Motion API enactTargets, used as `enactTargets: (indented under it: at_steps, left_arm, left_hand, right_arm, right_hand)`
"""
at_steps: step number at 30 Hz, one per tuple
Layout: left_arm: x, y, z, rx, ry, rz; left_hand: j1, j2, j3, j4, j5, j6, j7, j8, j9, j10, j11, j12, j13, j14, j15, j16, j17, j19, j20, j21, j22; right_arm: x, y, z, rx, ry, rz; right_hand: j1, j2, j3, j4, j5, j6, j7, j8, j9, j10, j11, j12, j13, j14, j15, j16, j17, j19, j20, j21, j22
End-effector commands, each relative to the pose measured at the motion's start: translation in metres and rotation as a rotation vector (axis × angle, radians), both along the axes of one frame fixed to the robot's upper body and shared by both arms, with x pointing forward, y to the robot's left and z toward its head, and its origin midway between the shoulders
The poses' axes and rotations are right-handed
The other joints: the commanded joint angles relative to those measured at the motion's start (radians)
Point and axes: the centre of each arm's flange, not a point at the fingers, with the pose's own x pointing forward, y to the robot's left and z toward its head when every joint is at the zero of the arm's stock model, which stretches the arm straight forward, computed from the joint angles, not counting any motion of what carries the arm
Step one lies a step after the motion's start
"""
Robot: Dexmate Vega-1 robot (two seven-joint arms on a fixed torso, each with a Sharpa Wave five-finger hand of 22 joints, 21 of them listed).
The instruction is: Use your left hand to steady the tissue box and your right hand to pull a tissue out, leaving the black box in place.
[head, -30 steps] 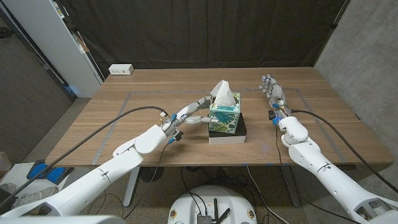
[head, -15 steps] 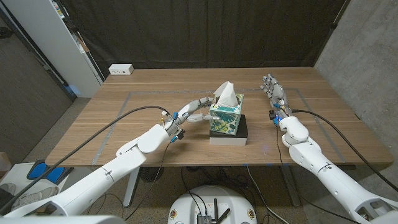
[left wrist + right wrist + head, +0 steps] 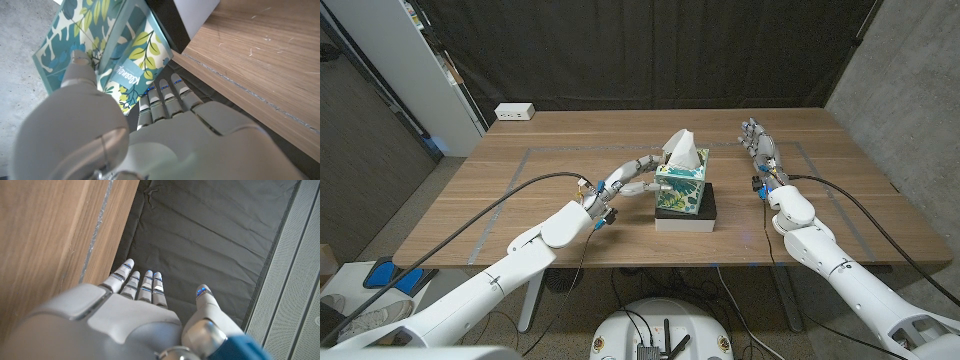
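Note:
The tissue box, teal with a leaf print, stands on a flat black box at the middle of the wooden table. A white tissue sticks up from its top. My left hand is against the box's left side. In the left wrist view the thumb presses the printed tissue box while the fingers reach along its lower edge. My right hand stands to the right of the box, well apart from it, fingers straight and spread, holding nothing.
A white power strip lies at the table's back left corner. Grey tape lines mark a rectangle on the tabletop. A black curtain hangs behind the table. A white cabinet stands off to the left.
My left hand has pushed a little further in against the tissue box, which has shifted slightly. The right hand has stayed where it was.

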Motion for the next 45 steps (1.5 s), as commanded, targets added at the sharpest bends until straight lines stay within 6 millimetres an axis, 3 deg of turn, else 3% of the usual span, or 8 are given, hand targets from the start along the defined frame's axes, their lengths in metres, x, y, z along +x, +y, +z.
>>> enactTargets:
  at_steps: [1, 18, 21, 24, 27, 32, 45]
  left_arm:
    - [-0.005, 0.001, 0.007, -0.049, 0.020, -0.033]
    - [-0.018, 0.007, 0.031, -0.114, 0.003, -0.051]
    - [-0.020, 0.009, 0.035, -0.131, -0.009, -0.038]
    - [-0.023, 0.010, 0.039, -0.135, -0.024, -0.020]
    - [-0.026, 0.012, 0.042, -0.151, -0.038, 0.003]
    - [-0.030, 0.014, 0.046, -0.157, -0.043, 0.023]
    - [-0.034, 0.013, 0.049, -0.137, -0.044, 0.027]
  left_hand:
    - [0.012, 0.035, 0.008, 0.009, -0.001, 0.002, 0.004, 0.009, 0.007, 0.012, 0.009, -0.002, 0.005, 0.009, -0.018, 0.001, 0.005, 0.000, 0.005, -0.002, 0.005]
    - [0.011, 0.055, 0.026, 0.011, -0.004, -0.019, 0.006, 0.012, 0.016, -0.005, 0.014, -0.014, 0.014, 0.035, -0.029, 0.008, 0.006, 0.002, 0.007, -0.001, 0.006]
    - [0.016, 0.060, 0.036, 0.007, -0.004, -0.032, 0.009, 0.011, 0.019, -0.016, 0.018, -0.021, 0.017, 0.064, -0.037, 0.016, 0.007, 0.025, 0.010, 0.008, 0.006]
    - [0.021, 0.064, 0.047, 0.003, -0.004, -0.044, 0.011, 0.013, 0.022, -0.022, 0.022, -0.027, 0.021, 0.105, -0.046, 0.027, 0.008, 0.059, -0.003, 0.020, 0.007]
    - [0.028, 0.061, 0.058, -0.002, -0.005, -0.057, 0.019, 0.014, 0.025, -0.031, 0.029, -0.035, 0.025, 0.128, -0.053, 0.027, 0.007, 0.107, -0.033, 0.038, 0.008]
    - [0.037, 0.063, 0.070, -0.005, -0.004, -0.063, 0.023, 0.016, 0.028, -0.035, 0.036, -0.040, 0.028, 0.142, -0.061, 0.026, 0.007, 0.143, -0.044, 0.051, 0.008]
    - [0.038, 0.064, 0.083, -0.003, -0.003, -0.072, 0.027, 0.019, 0.031, -0.042, 0.035, -0.047, 0.032, 0.133, -0.051, 0.015, 0.009, 0.124, -0.050, 0.042, 0.009]
  right_arm:
    - [0.002, 0.000, 0.001, -0.002, 0.003, -0.009]
    - [0.005, -0.001, 0.003, -0.006, 0.002, -0.019]
    - [0.006, -0.002, 0.003, -0.007, 0.005, -0.018]
    - [0.007, -0.001, 0.003, -0.006, 0.005, -0.018]
    - [0.007, -0.001, 0.004, -0.009, 0.004, -0.015]
    - [0.008, 0.000, 0.004, -0.013, 0.003, -0.014]
    - [0.006, -0.001, 0.004, -0.014, 0.006, -0.018]
  right_hand:
    - [-0.001, 0.000, 0.003, -0.007, -0.002, 0.002, 0.006, 0.004, 0.003, 0.001, 0.005, 0.000, 0.003, 0.003, 0.003, 0.009, 0.003, -0.001, -0.004, -0.004, 0.003]
    - [-0.002, 0.001, 0.002, -0.009, -0.002, 0.003, 0.006, 0.004, 0.003, 0.001, 0.005, 0.000, 0.003, 0.001, -0.001, 0.009, 0.002, -0.001, -0.003, -0.004, 0.003]
    - [-0.002, 0.001, 0.002, -0.010, -0.002, 0.003, 0.006, 0.004, 0.003, 0.001, 0.006, 0.000, 0.003, 0.002, 0.000, 0.009, 0.002, -0.002, -0.003, -0.004, 0.003]
    - [-0.002, 0.002, 0.002, -0.010, -0.002, 0.003, 0.006, 0.004, 0.003, 0.002, 0.006, 0.000, 0.003, 0.001, 0.000, 0.009, 0.002, -0.002, -0.004, -0.004, 0.003]
    - [-0.002, 0.002, 0.002, -0.011, -0.002, 0.002, 0.006, 0.004, 0.003, 0.002, 0.007, 0.000, 0.003, 0.001, 0.000, 0.009, 0.002, -0.001, -0.004, -0.004, 0.003]
    - [-0.003, 0.002, 0.001, -0.011, -0.002, 0.002, 0.006, 0.004, 0.003, 0.001, 0.005, 0.000, 0.003, 0.000, 0.001, 0.009, 0.001, -0.002, -0.004, -0.004, 0.003]
    - [-0.003, 0.003, 0.001, -0.012, -0.002, 0.003, 0.005, 0.004, 0.003, -0.001, 0.005, -0.001, 0.003, -0.001, 0.001, 0.009, 0.001, -0.002, -0.004, -0.004, 0.003]
